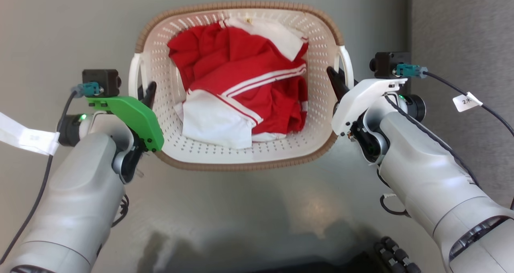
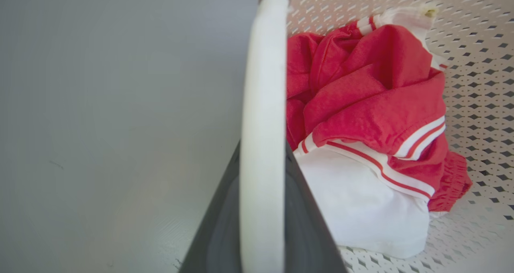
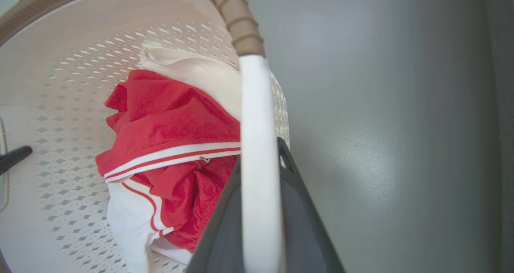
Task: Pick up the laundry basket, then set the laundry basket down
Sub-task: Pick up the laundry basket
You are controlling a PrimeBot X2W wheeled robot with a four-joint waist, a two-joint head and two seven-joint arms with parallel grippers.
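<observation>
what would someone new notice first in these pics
The bright red and white clothes heaped in the cream laundry basket, top middle of the head view, stand out first. Next, the left end effector, with its green housing, and the white right end effector clamp the basket from either side.

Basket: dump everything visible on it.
The basket is cream perforated plastic, rounded-rectangular, with a brown woven-look rim and white side handles. It sits upright, on or over a grey floor; can't tell which. Red and white clothes lie inside. The left gripper clamps the left handle, the right gripper the right handle.
</observation>
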